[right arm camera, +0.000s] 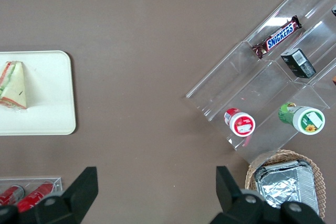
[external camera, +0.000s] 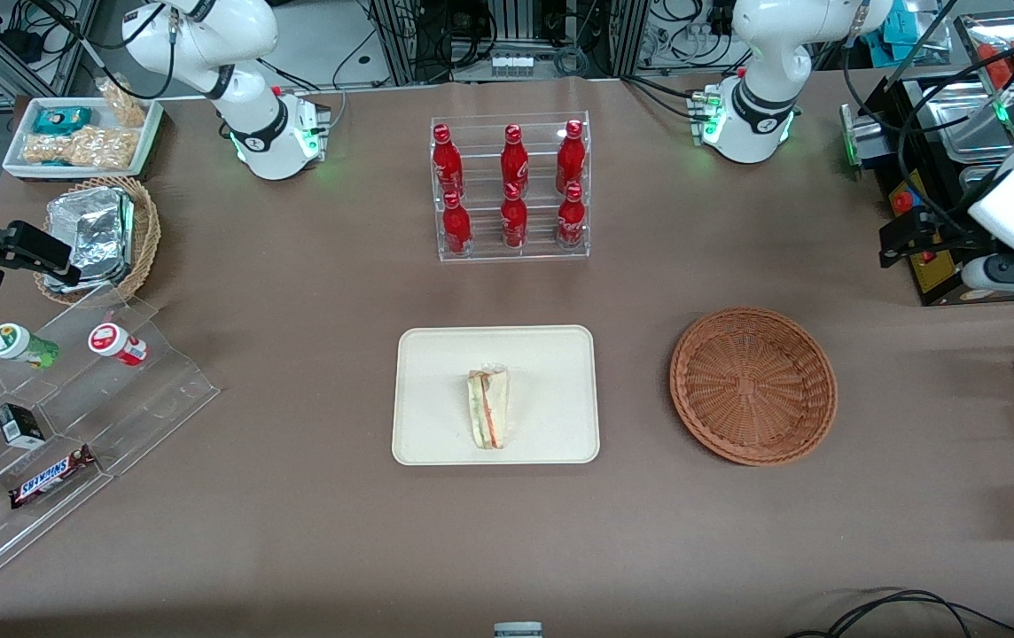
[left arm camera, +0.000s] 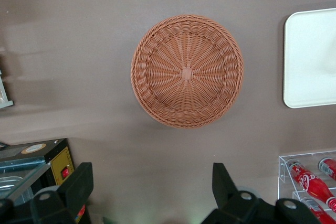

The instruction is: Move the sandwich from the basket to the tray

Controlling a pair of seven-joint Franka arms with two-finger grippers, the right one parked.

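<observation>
Desk (external camera: 294, 532): brown-covered, carries all items listed.

Tray (external camera: 436, 354): cream rectangle, rounded corners, low rim; sits near the front camera, at about the desk's middle, left of the basket, apart from it.

Basket (external camera: 753, 385): round, shallow, reddish-brown wicker; empty; lies beside the tray toward the working arm's end of the desk.

Claw (left arm camera: 152, 192): the left arm's, raised high above the basket and a little farther from the front camera; fingers spread wide, holding nothing.

Sandwich (external camera: 489, 408): small triangular wedge in clear wrap, white bread with orange and green filling layers showing along its edge; lies flat on the tray, about mid-tray and toward the tray's nearer edge, clear of the rim.

Step in hand, as judged: placement appears done, the sandwich resting in the tray and the basket bare. The next move calls for little more than keeping the arm clear; no further grasp seems needed.
</observation>
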